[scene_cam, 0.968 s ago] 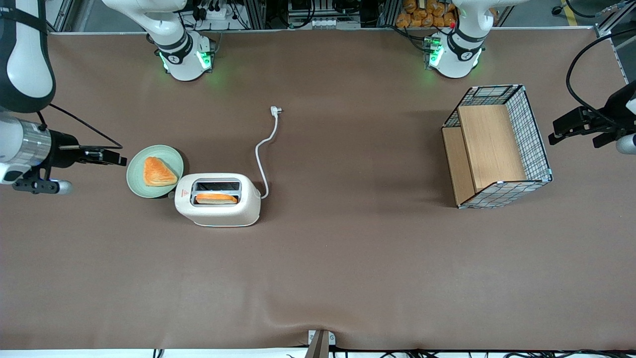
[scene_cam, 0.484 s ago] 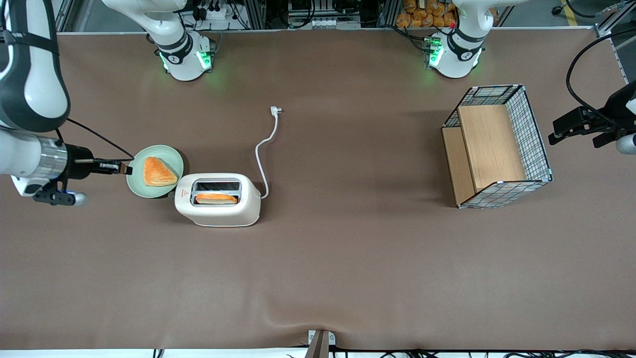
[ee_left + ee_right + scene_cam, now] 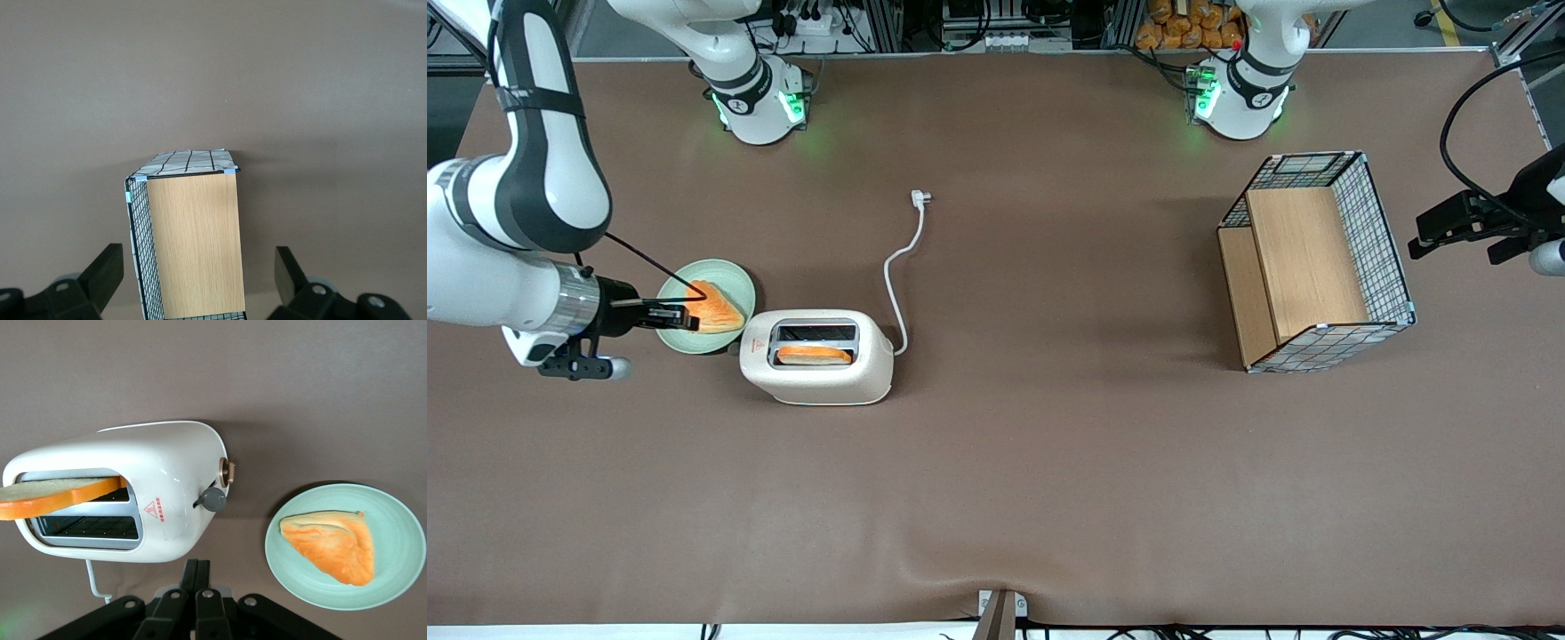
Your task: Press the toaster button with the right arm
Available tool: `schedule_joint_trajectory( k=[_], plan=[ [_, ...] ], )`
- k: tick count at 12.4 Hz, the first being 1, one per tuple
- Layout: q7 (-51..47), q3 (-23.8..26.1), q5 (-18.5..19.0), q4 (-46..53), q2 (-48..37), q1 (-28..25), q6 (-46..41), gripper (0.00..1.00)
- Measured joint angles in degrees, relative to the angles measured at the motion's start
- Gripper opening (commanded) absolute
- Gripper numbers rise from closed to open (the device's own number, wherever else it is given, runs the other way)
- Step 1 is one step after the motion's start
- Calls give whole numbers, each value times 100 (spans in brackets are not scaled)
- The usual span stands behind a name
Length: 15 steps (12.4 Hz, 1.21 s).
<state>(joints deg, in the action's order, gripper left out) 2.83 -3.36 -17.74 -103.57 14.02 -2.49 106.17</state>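
Note:
The cream-white toaster (image 3: 818, 378) stands on the brown table with a slice of bread (image 3: 813, 355) in the slot nearer the front camera. The red mark (image 3: 757, 346) is on top at the working arm's end. The small grey toaster button (image 3: 734, 349) sticks out of that short end and also shows in the right wrist view (image 3: 213, 499), below a tan dial (image 3: 227, 472). The right arm (image 3: 516, 293) reaches in high. Its gripper (image 3: 685, 314) is shut and empty over the green plate's edge, a short way from the button. In the wrist view the gripper (image 3: 197, 565) points at the toaster (image 3: 167, 467).
A green plate (image 3: 720, 274) with a triangular toast piece (image 3: 713, 307) sits beside the toaster's button end. The white cord (image 3: 896, 267) runs from the toaster to a loose plug (image 3: 920, 197). A wire basket with wooden boards (image 3: 1316, 262) stands toward the parked arm's end.
The right arm has moved in toward the toaster. Its gripper has gone from outside the plate to over the plate's edge. The toaster has not moved.

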Motion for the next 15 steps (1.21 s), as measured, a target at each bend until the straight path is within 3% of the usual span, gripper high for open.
schedule_joint_trajectory(
  k=[15],
  plan=[
    [256, -2, -146, -46, 627, -95, 647, 0]
  ],
)
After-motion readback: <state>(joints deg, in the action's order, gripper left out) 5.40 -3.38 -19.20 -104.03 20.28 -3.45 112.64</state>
